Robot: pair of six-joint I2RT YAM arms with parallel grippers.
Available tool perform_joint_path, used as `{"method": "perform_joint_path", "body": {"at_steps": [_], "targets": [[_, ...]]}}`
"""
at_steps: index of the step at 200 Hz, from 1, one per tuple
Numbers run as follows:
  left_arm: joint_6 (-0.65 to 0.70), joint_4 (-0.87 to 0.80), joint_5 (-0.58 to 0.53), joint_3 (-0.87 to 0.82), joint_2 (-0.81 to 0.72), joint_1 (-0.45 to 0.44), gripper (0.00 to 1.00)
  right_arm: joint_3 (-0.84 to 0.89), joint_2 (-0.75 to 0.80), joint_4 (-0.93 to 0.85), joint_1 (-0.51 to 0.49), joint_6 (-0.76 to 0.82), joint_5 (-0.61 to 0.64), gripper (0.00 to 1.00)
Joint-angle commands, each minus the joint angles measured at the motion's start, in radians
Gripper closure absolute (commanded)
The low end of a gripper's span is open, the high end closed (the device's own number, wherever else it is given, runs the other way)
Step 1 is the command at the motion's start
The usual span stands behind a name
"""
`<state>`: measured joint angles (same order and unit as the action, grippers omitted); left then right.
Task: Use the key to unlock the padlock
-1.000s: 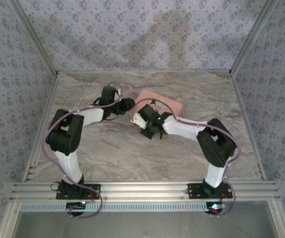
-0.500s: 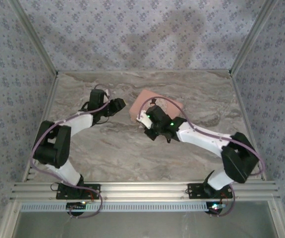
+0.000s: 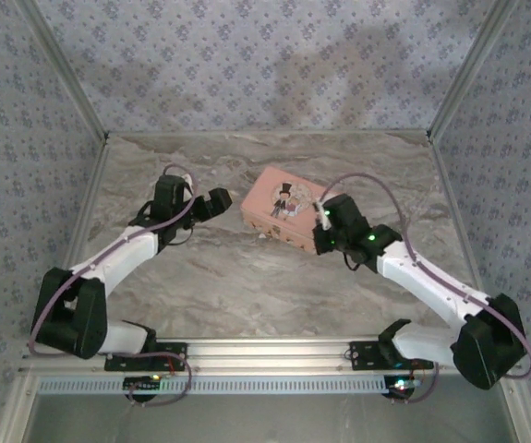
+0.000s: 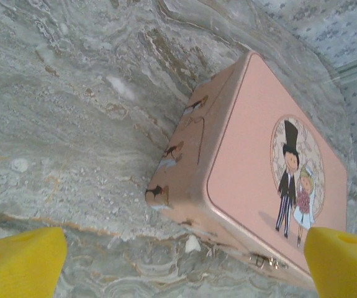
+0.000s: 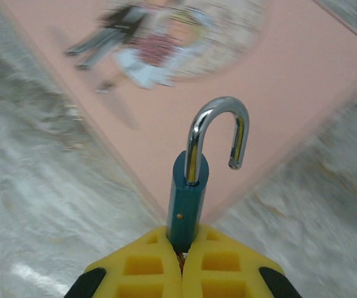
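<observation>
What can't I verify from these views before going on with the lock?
- Whether the key sits in the padlock: right wrist view, its lower end is buried between the fingers of the right gripper.
- The padlock from above: top view, too small, lost against the right wrist.
- Clasp side of the pink tin: left wrist view, partly behind a fingertip of the left gripper and cut by the bottom edge.
- The tin's picture: right wrist view, blurred.

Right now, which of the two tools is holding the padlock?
The right tool: its yellow fingers are shut on the teal padlock, shackle open, near the pink tin. The left tool is spread open and empty.
</observation>
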<state>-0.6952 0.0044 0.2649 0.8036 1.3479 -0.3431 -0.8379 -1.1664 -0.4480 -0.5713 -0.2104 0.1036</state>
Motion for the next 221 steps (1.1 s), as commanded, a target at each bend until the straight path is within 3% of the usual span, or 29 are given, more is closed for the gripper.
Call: {"method": "perform_joint_path", "body": {"at_steps": [1, 49, 123, 141, 151, 173, 215, 219, 220, 221], "targets": [[0.049, -0.055, -0.024, -0.025, -0.065, -0.017, 0.02, 0.032, 0.055, -0.119, 0.125, -0.196, 0.0, 1.0], [0.061, -0.077, -0.018, -0.09, -0.138, -0.057, 0.02, 0.087, 0.006, -0.173, 0.343, -0.283, -0.076, 1.0], [0.04, -0.055, -0.045, -0.141, -0.153, -0.062, 0.02, 0.058, -0.236, -0.045, 0.387, -0.297, -0.077, 1.0], [0.043, -0.055, -0.049, -0.142, -0.149, -0.062, 0.02, 0.049, -0.279, -0.028, 0.385, -0.288, -0.088, 0.95], [0.045, -0.058, -0.055, -0.142, -0.147, -0.062, 0.02, 0.045, -0.289, -0.018, 0.383, -0.284, -0.097, 0.89], [0.046, -0.06, -0.065, -0.144, -0.144, -0.061, 0.02, 0.011, -0.277, -0.057, 0.363, -0.284, -0.059, 0.67], [0.031, -0.112, -0.117, -0.092, -0.113, -0.046, 0.02, -0.062, -0.193, -0.144, 0.362, -0.261, -0.022, 0.47], [0.031, -0.125, -0.131, -0.082, -0.11, -0.043, 0.02, -0.072, -0.183, -0.148, 0.362, -0.253, -0.012, 0.42], [0.031, -0.127, -0.134, -0.079, -0.11, -0.042, 0.02, -0.076, -0.181, -0.148, 0.362, -0.251, -0.009, 0.36], [0.031, -0.13, -0.14, -0.075, -0.11, -0.042, 0.02, -0.078, -0.178, -0.148, 0.362, -0.249, -0.005, 0.22]]}}
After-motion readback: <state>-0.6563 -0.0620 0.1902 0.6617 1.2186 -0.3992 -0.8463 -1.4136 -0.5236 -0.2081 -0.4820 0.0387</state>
